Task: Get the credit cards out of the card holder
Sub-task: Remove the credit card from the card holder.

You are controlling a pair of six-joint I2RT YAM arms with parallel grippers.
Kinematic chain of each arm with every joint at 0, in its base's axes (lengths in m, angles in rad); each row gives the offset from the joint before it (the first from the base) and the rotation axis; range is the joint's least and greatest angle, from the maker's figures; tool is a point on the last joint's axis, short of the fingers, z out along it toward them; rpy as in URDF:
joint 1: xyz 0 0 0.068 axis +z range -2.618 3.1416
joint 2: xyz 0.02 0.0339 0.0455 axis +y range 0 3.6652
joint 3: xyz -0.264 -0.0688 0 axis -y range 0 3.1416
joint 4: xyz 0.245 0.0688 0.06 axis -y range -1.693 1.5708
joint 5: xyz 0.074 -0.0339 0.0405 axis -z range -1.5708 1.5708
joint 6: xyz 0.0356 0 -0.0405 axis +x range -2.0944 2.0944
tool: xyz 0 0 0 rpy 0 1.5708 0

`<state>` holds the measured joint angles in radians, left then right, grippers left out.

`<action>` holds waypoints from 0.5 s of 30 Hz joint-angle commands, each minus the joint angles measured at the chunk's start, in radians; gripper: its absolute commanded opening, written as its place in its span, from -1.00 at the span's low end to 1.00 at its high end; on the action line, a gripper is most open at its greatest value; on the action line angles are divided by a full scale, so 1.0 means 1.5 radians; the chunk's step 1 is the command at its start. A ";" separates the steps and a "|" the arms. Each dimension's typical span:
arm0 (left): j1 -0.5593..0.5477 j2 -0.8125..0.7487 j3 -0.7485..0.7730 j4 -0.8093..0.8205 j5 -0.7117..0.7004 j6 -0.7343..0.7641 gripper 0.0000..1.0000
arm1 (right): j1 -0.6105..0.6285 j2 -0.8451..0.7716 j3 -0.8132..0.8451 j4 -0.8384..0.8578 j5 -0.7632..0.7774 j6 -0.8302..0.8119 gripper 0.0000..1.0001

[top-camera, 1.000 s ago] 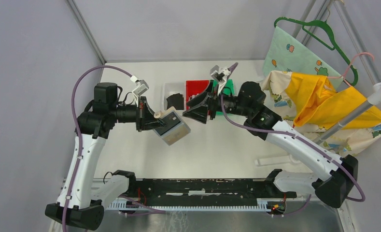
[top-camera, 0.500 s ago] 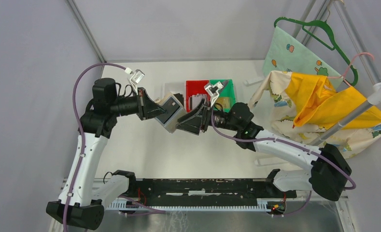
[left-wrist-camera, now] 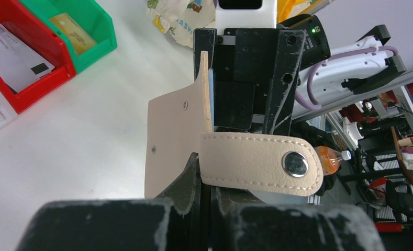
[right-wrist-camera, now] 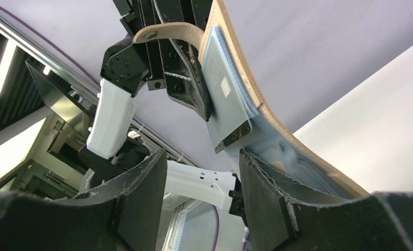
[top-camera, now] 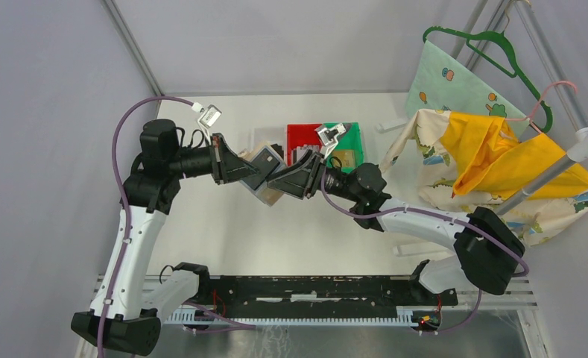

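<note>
The card holder (left-wrist-camera: 167, 141) and my left pincer (top-camera: 255, 176) behind it are in front of my right pincer (right-wrist-camera: 203, 152). Bins (top-camera: 298, 131) stand close beyond, cloth (top-camera: 492, 160) at right; open table (top-camera: 305, 233) lies below, toward me.

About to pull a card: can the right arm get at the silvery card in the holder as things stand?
Probably yes. The left tool holds the card holder up, the right tool is open, and the lower edge of the silvery card hangs free ahead of its gap; nothing sits between them.
</note>
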<state>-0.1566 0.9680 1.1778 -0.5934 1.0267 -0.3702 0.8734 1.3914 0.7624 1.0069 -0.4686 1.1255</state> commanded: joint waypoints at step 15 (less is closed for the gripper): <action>-0.001 -0.026 0.000 0.049 0.119 -0.029 -0.91 | 0.010 0.047 0.013 0.272 0.024 0.109 -0.30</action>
<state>-0.1566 0.9573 1.1778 -0.5663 1.1141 -0.3775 0.8867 1.4612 0.7624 1.2087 -0.4622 1.2366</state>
